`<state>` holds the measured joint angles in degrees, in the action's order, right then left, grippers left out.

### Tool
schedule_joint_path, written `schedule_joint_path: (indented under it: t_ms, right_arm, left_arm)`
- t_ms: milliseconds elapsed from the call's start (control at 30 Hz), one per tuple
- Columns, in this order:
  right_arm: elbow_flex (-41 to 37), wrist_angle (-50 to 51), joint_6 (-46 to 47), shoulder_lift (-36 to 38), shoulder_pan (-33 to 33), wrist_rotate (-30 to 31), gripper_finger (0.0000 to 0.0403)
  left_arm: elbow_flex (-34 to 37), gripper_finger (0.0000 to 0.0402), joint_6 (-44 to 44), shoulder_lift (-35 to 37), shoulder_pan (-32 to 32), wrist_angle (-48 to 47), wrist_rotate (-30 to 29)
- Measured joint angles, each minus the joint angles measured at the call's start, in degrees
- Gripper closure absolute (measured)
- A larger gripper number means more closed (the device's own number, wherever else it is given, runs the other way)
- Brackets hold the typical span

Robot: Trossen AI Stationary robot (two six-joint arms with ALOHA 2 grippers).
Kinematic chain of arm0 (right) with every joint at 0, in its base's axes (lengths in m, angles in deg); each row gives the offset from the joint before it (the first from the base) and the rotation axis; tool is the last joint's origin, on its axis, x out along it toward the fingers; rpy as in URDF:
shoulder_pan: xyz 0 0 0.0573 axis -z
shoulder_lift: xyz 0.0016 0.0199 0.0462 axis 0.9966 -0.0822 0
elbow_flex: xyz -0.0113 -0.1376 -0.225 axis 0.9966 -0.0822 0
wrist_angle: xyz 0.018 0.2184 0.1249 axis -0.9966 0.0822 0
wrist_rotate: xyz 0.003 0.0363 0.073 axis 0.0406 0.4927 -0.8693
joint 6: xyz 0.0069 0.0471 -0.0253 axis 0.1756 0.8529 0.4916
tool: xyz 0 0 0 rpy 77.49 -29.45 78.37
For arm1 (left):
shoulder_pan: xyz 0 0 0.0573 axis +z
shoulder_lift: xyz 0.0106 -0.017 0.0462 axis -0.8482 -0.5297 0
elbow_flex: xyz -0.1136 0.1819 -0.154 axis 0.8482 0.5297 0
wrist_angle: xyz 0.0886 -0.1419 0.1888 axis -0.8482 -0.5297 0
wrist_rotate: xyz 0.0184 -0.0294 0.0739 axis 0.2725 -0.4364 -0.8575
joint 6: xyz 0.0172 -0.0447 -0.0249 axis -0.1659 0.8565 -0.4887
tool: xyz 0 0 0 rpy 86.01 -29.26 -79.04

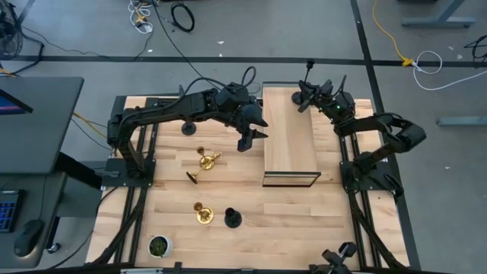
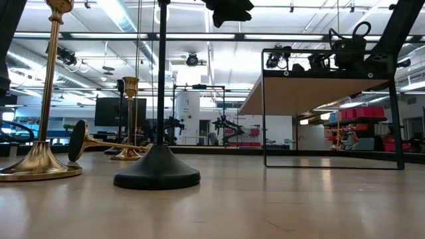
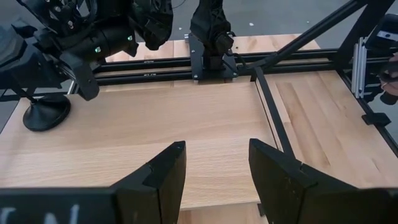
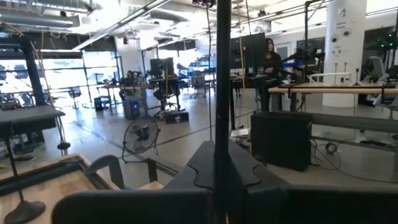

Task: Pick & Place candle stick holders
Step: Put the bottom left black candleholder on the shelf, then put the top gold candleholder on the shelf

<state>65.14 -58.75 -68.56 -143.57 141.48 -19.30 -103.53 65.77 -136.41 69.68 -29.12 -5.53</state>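
A black candle stick holder (image 1: 298, 97) stands upright at the far end of a raised wooden shelf (image 1: 289, 141), with my right gripper (image 1: 304, 102) shut on its stem. My left gripper (image 1: 253, 138) hovers open at the shelf's left edge, and its fingers (image 3: 161, 180) hold nothing. On the table left of the shelf, another black holder (image 1: 188, 129) stands at the far side. One gold holder (image 1: 207, 160) stands upright there and another (image 1: 194, 176) lies on its side. Nearer the front stand a gold holder (image 1: 202, 215) and a black one (image 1: 232, 219). My right gripper pinches the black holder's thin stem (image 4: 220, 118) between its two fingers, low on the stem, a little above the base. The fingers come roughly level from the table's right side and lie across the stem. The holder is upright, its round base (image 3: 45, 113) on the shelf top.
A small green plant pot (image 1: 158, 245) sits at the table's near left corner. The shelf's black frame legs (image 2: 265, 119) stand on the table right of centre. Bare wood lies in front of the shelf and along the near right. A person stands in the room beyond (image 4: 271, 59).
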Motion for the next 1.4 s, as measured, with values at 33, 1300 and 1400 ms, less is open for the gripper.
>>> schedule_joint_path:
  t_ms: [33,1300,1400]
  right_arm:
    - [0.01,0.18,-0.02,0.0,-0.01,-0.05,0.0391]
    - [0.0,40.35,-6.38,29.28,-0.08,-5.88,0.015]
    - [-0.01,44.64,-6.32,33.48,-0.85,-9.56,0.0146]
  left_arm:
    - [0.0,0.0223,0.0,0.0,-0.01,0.0,0.0]
    - [-0.02,0.0223,0.05,-0.02,0.0,-2.17,-0.02]
    - [-0.02,0.0223,0.08,-0.04,0.0,-3.34,-0.02]
